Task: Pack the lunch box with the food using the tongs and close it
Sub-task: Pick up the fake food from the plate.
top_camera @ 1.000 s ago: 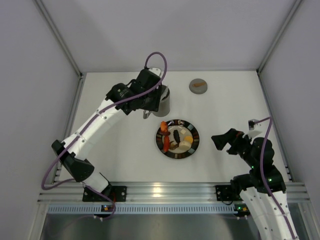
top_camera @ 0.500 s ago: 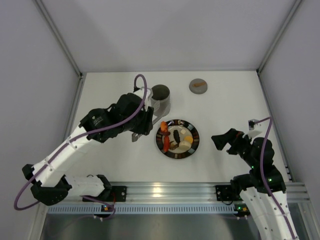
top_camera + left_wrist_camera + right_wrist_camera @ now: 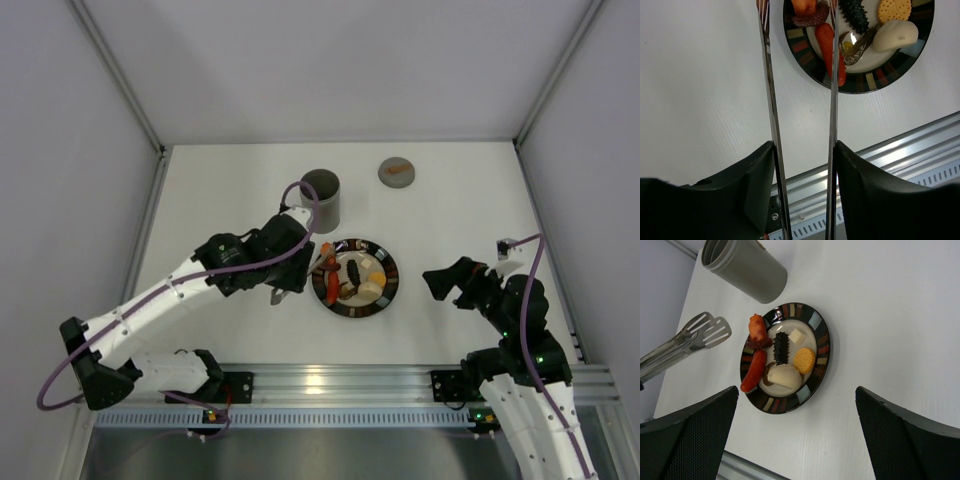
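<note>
light: bright, even, from overhead | shadows: soft and short on the white table [image 3: 450, 220], beside the lunch box [image 3: 322, 200] and under the left arm [image 3: 170, 295] | glare: streak on the aluminium rail [image 3: 320, 379]; glints along the tongs [image 3: 771, 100] and on the plate [image 3: 875, 80] | focus: all views sharp; left fingers [image 3: 865, 200] dark, near the lens

A dark round plate [image 3: 357, 312] with a striped, multicoloured rim and a pale centre sits near the middle of the white table [image 3: 230, 180]. A flat grey round lid [image 3: 398, 171] bearing an orange mark lies toward the far edge, well apart from the plate. A ribbed aluminium rail [image 3: 330, 382] borders the near edge, and pale walls [image 3: 330, 60] enclose the other three sides.
</note>
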You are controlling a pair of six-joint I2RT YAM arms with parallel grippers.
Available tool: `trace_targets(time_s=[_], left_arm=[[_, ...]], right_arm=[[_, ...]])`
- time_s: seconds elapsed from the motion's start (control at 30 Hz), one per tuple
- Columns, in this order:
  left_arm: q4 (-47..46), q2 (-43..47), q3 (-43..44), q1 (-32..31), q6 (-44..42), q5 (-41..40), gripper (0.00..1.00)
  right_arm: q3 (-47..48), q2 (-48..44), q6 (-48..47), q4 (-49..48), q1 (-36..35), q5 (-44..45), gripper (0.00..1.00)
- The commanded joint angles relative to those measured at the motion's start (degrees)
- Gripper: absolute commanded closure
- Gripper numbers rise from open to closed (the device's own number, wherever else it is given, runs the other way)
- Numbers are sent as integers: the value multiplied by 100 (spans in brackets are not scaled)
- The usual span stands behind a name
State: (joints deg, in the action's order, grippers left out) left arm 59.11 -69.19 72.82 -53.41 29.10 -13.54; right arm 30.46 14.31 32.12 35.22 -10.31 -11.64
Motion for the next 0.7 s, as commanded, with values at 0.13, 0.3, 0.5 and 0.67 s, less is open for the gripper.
trace_targets(time_s=[0.13,0.3,0.5,0.67], left_arm=[[-813,-420,-4,93,104,-220,44],[-1085,-596,-145,392,43,-35,44],[-1279,-771,-250,542,-54,220,44],[-1463,-912,-329,559,-115,396,45]], right_arm=[[180,11,-57,-33,64,30,1],[136,-24,-65,-24,64,39,1],[75,-33,-48,-33,64,30,0],[22,-112,-30,-42,64,39,1]])
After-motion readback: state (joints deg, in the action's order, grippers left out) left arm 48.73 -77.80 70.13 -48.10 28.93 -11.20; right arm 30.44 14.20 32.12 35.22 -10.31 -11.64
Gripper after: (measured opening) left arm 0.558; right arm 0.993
